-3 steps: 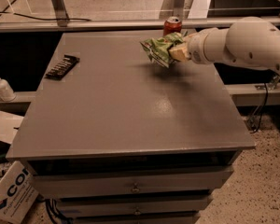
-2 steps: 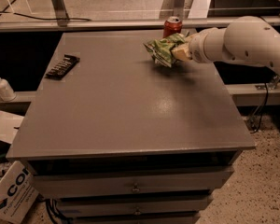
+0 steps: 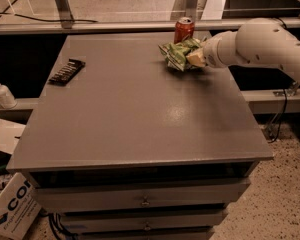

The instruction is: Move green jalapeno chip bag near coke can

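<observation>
At the far right of the flat grey table top, the crinkled, white-lettered green jalapeno chip bag is being released by the two-finger gripper of the white arm, which reaches in from the right. The jaws are opening at the bag's right side. The bag appears to be set down on the surface, w/ a shadow beneath. The red, silver-topped coke can stands upright at the far edge, just behind the bag; whether they touch cannot be judged. Step in hand: end of transport, i.e. placement. The jaws are to be opened further beside the can, w/o knocking it, then the arm drawn back. The small black ridged object, far left, is not involved.
</observation>
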Controlling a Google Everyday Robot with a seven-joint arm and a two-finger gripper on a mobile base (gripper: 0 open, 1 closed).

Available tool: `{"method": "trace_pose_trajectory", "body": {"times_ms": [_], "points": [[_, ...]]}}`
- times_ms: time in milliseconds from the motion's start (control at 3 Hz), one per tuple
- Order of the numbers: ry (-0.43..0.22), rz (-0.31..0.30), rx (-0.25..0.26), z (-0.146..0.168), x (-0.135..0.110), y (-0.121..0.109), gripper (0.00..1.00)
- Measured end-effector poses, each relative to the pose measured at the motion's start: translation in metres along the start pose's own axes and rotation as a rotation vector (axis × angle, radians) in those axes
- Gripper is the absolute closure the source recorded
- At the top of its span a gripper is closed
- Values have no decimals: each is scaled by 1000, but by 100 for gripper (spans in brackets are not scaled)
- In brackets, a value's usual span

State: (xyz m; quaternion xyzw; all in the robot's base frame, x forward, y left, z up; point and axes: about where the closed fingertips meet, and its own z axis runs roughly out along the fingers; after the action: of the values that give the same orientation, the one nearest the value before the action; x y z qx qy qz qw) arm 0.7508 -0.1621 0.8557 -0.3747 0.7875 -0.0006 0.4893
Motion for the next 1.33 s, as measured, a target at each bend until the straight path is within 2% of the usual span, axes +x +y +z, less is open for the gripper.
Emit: {"method": "trace_pose_trajectory", "body": {"times_ms": [1000,1333], "points": [[-14,38,5,1,12,-3,14],[-16,41,7,0,13,-3,0]]}}
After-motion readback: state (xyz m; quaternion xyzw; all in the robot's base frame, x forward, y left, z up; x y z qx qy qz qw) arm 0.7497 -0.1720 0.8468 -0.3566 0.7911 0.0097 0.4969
